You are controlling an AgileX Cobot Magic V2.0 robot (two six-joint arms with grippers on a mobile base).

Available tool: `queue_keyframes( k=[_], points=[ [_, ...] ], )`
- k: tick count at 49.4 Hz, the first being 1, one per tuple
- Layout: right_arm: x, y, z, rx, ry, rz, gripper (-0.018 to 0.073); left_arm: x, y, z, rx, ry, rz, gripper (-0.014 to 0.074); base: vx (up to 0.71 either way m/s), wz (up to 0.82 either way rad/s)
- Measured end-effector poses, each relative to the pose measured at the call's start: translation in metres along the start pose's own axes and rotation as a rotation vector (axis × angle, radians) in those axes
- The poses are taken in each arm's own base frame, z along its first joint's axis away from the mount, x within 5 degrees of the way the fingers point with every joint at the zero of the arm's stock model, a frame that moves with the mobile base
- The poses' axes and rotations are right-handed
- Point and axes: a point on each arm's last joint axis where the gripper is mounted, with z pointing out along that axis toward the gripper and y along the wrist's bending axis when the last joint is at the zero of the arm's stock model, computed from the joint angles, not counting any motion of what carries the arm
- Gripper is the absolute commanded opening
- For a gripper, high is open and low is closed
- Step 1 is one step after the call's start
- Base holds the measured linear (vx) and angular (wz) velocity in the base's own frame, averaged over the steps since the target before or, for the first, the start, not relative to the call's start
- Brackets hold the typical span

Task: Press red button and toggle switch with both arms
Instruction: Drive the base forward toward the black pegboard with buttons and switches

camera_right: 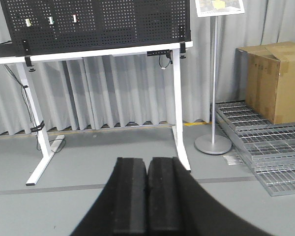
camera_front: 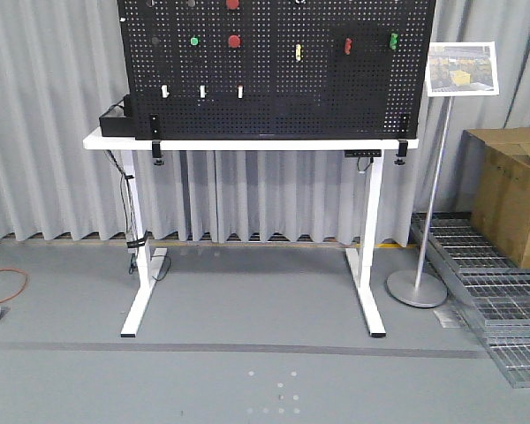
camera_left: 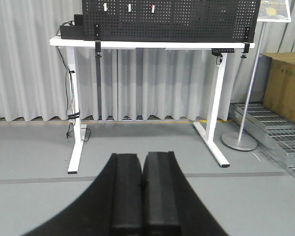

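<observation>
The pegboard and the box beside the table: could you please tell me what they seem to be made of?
Pegboard: matte black sheet with a regular grid of holes, likely painted metal or hardboard; I cannot tell which. Box: plain brown cardboard with a dull surface and folded flaps on top.

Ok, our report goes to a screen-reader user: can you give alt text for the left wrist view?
The left gripper, its two black fingers pressed together, fills the bottom foreground, far from a white table that carries a black pegboard before grey curtains. A sign stand and a cardboard box stand at right.
</observation>
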Motion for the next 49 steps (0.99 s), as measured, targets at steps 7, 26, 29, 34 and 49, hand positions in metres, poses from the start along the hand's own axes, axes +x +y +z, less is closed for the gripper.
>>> queue_keyframes(
  k=[7,26,29,34,49],
  points=[
    [0.0,0.0,0.0,0.0,0.0,0.0,-0.0003,0.0,0.0,0.0,0.0,0.0,0.0,0.0002,0.0,0.0],
    [0.0,0.0,0.0,0.0,0.0,0.0,-0.0003,0.0,0.0,0.0,0.0,0.0,0.0,0.0002,0.0,0.0],
    [0.0,0.0,0.0,0.0,0.0,0.0,-0.0003,0.0,0.0,0.0,0.0,0.0,0.0,0.0002,0.01,0.0],
    [0.0,0.0,0.0,0.0,0.0,0.0,-0.0003,0.0,0.0,0.0,0.0,0.0,0.0,0.0002,0.03,0.0],
    [0.0,0.0,0.0,0.0,0.0,0.0,-0.0003,0.0,0.0,0.0,0.0,0.0,0.0,0.0002,0.14,0.01]
  ],
)
